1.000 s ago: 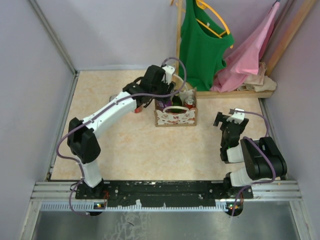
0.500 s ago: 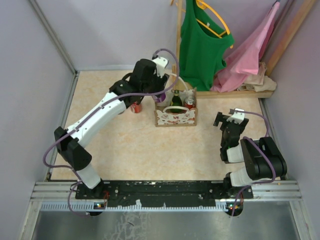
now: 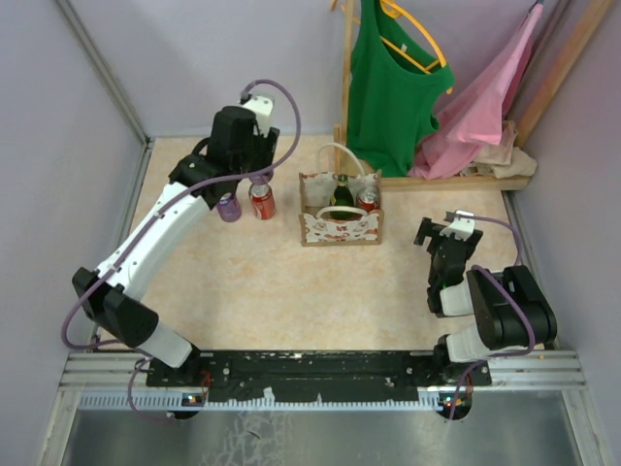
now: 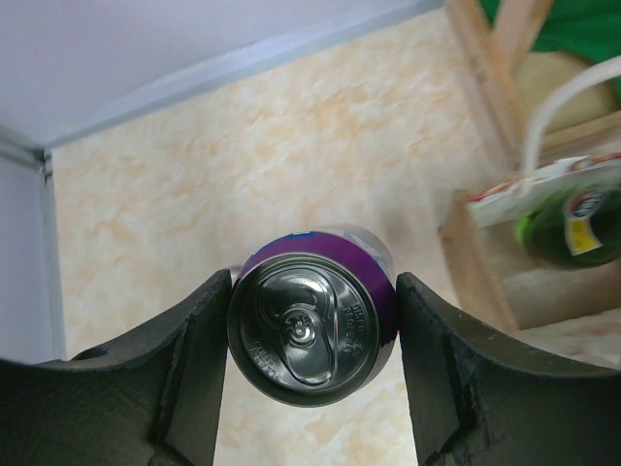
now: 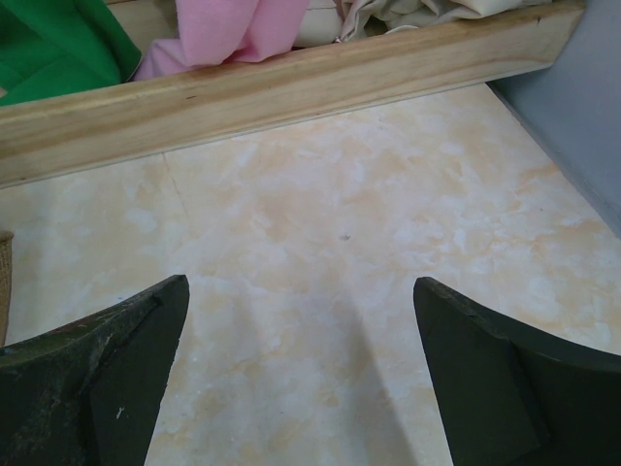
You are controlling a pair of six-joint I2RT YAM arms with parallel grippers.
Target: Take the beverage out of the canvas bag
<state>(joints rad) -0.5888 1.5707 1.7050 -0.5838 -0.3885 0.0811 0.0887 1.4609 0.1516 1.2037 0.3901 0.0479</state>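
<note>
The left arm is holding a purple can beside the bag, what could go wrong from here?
The purple can is held close beside the red can standing on the table; lowering it could topple that one. The left gripper pinches only its smooth round sides, so it might slip.

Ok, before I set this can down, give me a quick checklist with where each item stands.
1. Grip: the left tool has a finger on each side of the purple can: ok.
2. Can out of the canvas bag: ok, it is left of the bag.
3. Clearance from the red can standing on the table: ok, apart but near.
4. Height of the purple can above the table: cannot tell.
5. Right tool open, empty, away from the bag: ok.
6. Bag emptied: not ok, a green bottle and another red can are inside.
</note>
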